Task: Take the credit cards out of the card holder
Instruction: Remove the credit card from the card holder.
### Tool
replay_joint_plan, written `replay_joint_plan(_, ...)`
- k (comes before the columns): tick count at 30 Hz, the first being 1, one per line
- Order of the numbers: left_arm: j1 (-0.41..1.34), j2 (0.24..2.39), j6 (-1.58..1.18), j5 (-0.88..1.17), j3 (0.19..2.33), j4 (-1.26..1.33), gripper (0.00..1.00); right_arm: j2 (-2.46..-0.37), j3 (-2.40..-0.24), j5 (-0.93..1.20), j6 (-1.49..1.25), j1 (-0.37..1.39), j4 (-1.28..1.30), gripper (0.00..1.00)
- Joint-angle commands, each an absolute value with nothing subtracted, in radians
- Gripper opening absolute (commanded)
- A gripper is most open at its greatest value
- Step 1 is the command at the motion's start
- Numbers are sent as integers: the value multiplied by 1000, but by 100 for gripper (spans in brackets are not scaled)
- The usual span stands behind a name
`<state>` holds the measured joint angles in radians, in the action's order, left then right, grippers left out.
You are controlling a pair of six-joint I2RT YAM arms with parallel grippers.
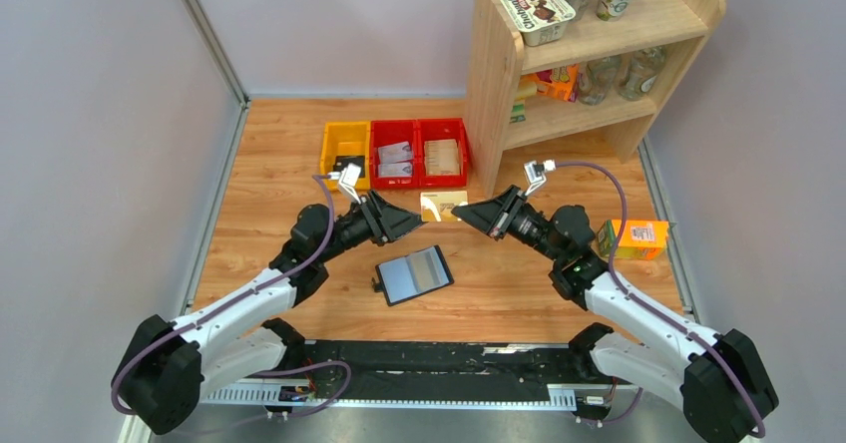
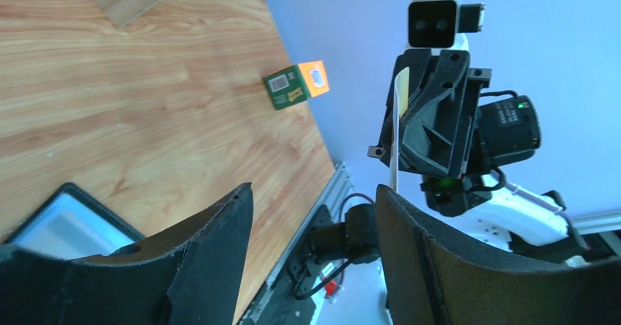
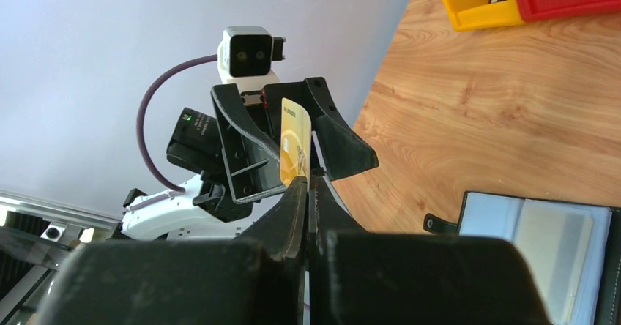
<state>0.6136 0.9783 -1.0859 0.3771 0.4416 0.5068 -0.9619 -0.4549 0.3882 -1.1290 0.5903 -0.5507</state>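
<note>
The card holder (image 1: 414, 274) lies open on the table between the arms, grey-blue lining up, with a tan card in its right half; it also shows in the right wrist view (image 3: 542, 230) and the left wrist view (image 2: 66, 219). My right gripper (image 1: 461, 212) is shut on one end of a gold credit card (image 1: 443, 206) and holds it in the air above the table. In the right wrist view the gold card (image 3: 294, 142) stands out past my shut right gripper (image 3: 307, 182). My left gripper (image 1: 417, 221) faces it, open, its fingers not around the card's other end (image 2: 396, 131).
A yellow bin (image 1: 344, 154) and red bins (image 1: 419, 152) holding whitish cards stand at the back. A wooden shelf (image 1: 589, 54) with cups and bottles is at the back right. An orange carton (image 1: 638, 238) lies at the right of the table.
</note>
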Motion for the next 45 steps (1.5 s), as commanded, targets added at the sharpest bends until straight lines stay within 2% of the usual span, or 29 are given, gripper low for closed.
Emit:
replay_joint_plan(1,615,994,-1187,417,425,745,69,-947,-423,379,-1126,589,-615,0)
replay_joint_plan(7,615,960,-1183,371,391,704,68,-885,-393,336,-1146,581,-652,0)
replay_joint_plan(18,615,838,-1152,261,324,678,68,-804,-393,290,-1106,574,-558,0)
replay_joint_plan(31,660,1101,-1180,354,440,978,67,-827,-374,314,-1135,574,-623,0)
replay_joint_plan(37,690,1155,-1180,350,460,1003,58,-839,-348,313,-1160,574,-666,0)
replay_joint_plan(41,704,1175,-1175,345,471,1002,46,-842,-345,311,-1158,574,-673,0)
replay_joint_plan(45,704,1207,-1175,364,483,1002,29,-851,-341,311,-1160,571,-686,0)
